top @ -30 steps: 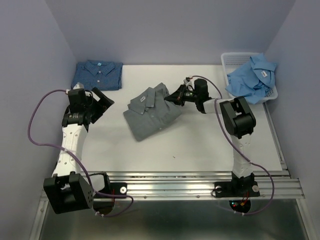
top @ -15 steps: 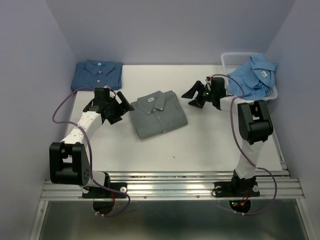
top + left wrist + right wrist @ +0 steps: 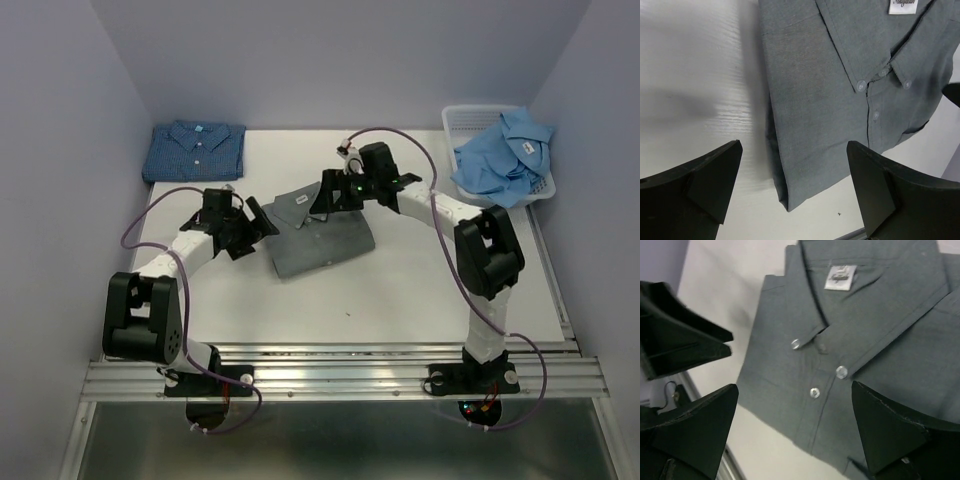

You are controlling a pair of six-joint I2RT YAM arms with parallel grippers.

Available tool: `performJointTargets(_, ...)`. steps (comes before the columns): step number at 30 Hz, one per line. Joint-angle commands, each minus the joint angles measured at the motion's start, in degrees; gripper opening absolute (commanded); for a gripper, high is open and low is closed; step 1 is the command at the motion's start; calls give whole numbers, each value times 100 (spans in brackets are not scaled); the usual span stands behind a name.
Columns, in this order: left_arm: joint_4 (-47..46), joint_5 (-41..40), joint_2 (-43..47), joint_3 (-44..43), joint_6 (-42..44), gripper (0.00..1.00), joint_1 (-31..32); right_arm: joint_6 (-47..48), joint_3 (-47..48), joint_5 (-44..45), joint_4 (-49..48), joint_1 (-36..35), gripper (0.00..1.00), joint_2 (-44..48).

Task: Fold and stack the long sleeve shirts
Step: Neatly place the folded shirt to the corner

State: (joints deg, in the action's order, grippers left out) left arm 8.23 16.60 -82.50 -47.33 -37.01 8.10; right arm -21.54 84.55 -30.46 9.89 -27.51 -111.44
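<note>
"Three shirts to account for. Where does each one lie?"

"The grey shirt (image 3: 320,228) lies folded near the middle of the table (image 3: 420,290), buttoned front up, collar toward the far side. The dark blue shirt (image 3: 195,150) lies folded flat at the far left corner, well apart from it. The light blue shirt (image 3: 505,155) is bunched up, unfolded, in the white mesh basket (image 3: 470,115) at the far right."

"And the arms?"

"Both reach toward the grey one. The left gripper (image 3: 257,220) sits at its left edge and the right gripper (image 3: 325,195) is over its collar end."

"How do the fingers stand?"

"Spread wide on both, and neither holds anything. In the left wrist view the left gripper (image 3: 792,150) looks down on the shirt's folded left edge and near corner, which fall in the gap between its fingers, with white tabletop beside them. In the right wrist view the right gripper (image 3: 795,387) frames the collar, the white neck label (image 3: 840,277) and the buttons (image 3: 841,371) down the placket. The left gripper shows as a dark shape at that picture's left edge."

"Is either one touching the cloth?"

"I cannot tell from these views."
</note>
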Motion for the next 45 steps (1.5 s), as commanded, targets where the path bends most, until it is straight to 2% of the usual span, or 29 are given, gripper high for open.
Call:
performJointTargets(1,-453,151,-178,-4,-8,99,139,221,658,703,372,114,100,-615)
performJointTargets(4,-533,98,-407,-57,-7,99,227,80,747,1775,443,114,100,-897)
performJointTargets(7,-603,63,-662,-188,1,99,315,-210,615,2026,444,299,100,-1125)
performJointTargets(15,-779,80,-1338,-584,98,99,482,-377,378,1973,514,386,100,-1460)
performJointTargets(18,-1165,203,-1637,-646,98,99,500,-377,378,2000,514,386,100,-1451)
performJointTargets(23,-1394,467,-2059,-856,107,92,640,-421,404,1877,514,439,100,-1486)
performJointTargets(26,-1517,528,-2226,-1067,115,77,798,-447,413,1824,514,439,100,-1530)
performJointTargets(27,-1535,511,-2305,-1207,124,63,833,-474,404,1833,505,439,100,-1521)
performJointTargets(28,-1544,485,-2332,-1269,133,55,869,-474,387,1833,505,439,100,-1513)
performJointTargets(29,-1578,406,-2384,-1374,124,38,904,-474,378,1833,505,439,100,-1504)
performJointTargets(32,-1605,423,-2455,-1629,185,21,904,-430,334,1824,496,439,100,-1451)
performJointTargets(33,-1588,414,-2455,-1700,264,9,913,-430,334,1815,496,439,100,-1434)
performJointTargets(34,-1570,405,-2438,-1779,326,8,922,-413,334,1780,496,439,100,-1381)
performJointTargets(35,-1553,379,-2429,-1849,396,0,913,-351,325,1763,496,439,100,-1355)
performJointTargets(40,-850,-437,-2323,-2578,1335,0,913,18,220,1770,479,439,100,-776)
performJointTargets(45,221,-1395,-2481,-3659,3347,0,895,124,-254,2377,338,439,100,261)
